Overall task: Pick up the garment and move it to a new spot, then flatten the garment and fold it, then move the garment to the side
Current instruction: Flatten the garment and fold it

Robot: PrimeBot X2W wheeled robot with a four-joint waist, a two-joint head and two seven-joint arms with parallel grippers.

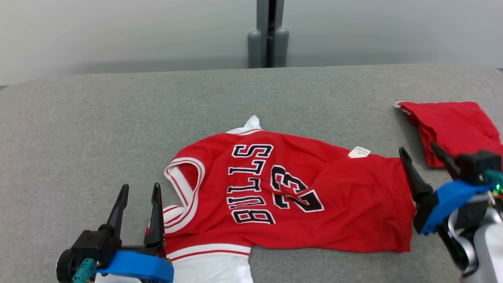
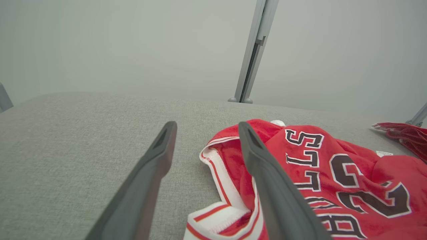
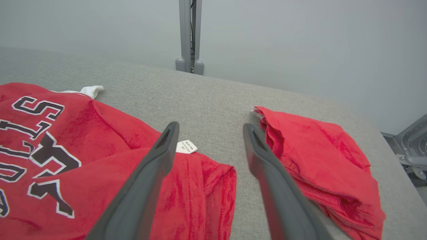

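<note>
The jersey (image 1: pixel 290 196) is lying between our claws: left claw (image 1: pixel 140 189) gaping wide at its neckline, right claw (image 1: pixel 416 147) gaping wide at its hem.

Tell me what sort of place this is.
Probably a robot test bench rather than a home: a grey cloth-covered table, a bare pale wall with a metal post behind it, and a red jersey and a folded red garment laid out.

- "BULLS", in black letters edged white, stands on the red jersey (image 1: pixel 334 204), turned sideways in the head view.
- "23", in the same style, sits just beside it.
- The white tag (image 1: pixel 359 152) on the jersey carries print too small to read.
</note>
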